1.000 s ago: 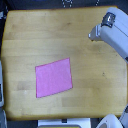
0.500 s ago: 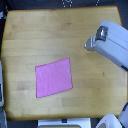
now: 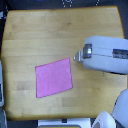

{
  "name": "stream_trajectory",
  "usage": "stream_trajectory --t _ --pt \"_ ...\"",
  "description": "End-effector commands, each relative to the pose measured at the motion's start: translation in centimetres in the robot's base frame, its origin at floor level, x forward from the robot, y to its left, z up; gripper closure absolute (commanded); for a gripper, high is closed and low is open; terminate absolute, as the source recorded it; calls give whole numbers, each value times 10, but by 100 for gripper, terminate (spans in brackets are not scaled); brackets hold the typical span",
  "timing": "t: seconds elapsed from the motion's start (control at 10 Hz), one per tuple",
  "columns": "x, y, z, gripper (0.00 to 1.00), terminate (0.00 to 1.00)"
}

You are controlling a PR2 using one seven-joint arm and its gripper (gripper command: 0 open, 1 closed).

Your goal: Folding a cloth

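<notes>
The pink-magenta cloth (image 3: 53,77) lies flat and spread out on the wooden tabletop (image 3: 45,35), left of centre and slightly rotated. My gripper (image 3: 77,57) reaches in from the exterior view's right on a bulky grey arm (image 3: 106,54). Its tip hangs just up and right of the cloth's upper right corner. The picture is too blurred to show how the jaws stand. Nothing is visibly held.
White rounded robot parts (image 3: 111,119) sit at the lower right corner. A dark strip with a grey object (image 3: 2,87) runs along the table's left edge. Dark clutter (image 3: 65,3) lies past the far edge.
The arm has swung from the table's upper right corner down and left, so its tip now sits close to the cloth's upper right corner. The cloth has not moved.
</notes>
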Motion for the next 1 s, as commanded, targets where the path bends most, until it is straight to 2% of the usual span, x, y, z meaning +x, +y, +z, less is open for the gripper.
stream_trajectory --t 0.0,0.3,0.5,0.9 --pt "-39 67 -38 0 0" --pt "-44 96 -54 0 0" --pt "-46 114 -75 0 0" --pt "-40 108 -93 0 0"
